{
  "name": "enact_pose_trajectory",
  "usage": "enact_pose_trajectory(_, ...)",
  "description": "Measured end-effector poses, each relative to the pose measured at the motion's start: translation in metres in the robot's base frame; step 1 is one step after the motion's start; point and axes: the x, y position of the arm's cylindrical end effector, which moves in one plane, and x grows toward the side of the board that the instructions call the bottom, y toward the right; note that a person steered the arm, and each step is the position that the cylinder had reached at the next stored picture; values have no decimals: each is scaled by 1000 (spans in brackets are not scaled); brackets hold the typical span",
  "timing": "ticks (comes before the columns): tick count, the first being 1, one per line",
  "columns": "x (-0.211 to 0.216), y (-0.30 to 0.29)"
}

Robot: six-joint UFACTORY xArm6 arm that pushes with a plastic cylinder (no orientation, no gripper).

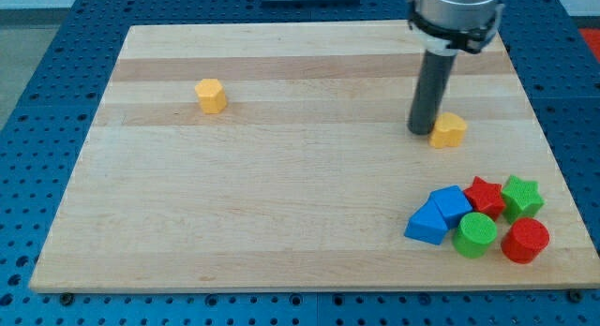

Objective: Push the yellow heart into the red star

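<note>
A pale wooden counter [281, 214] is laid over a blue pegboard surface [56, 45]. Way over on the view's left, near the top, a small yellow hexagon-ish block [212, 96] is parked alone, well apart from everything else. The middle stretch is just bare wood grain.

Toward the right, the straight dark rod [430, 90] is seen coming down from a silver-grey collar [454, 12], and my tip [420, 131] is planted on the board just beside the yellow heart block [449, 129], on its left edge, touching or very nearly. No hand is fitted, so nothing is opened, closed or held.

Lower right, a tight cluster is bunched up: two blue blocks [437, 214], a green cylinder [476, 234], the red star block [485, 196], a red cylinder [525, 240] and a green star [521, 195]. The heart sits above that cluster, clearly apart from the red star.
</note>
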Motion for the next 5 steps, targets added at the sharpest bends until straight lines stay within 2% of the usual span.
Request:
enact_pose_trajectory(2,-10,11)
enact_pose_trajectory(4,-14,47)
enact_pose_trajectory(5,0,59)
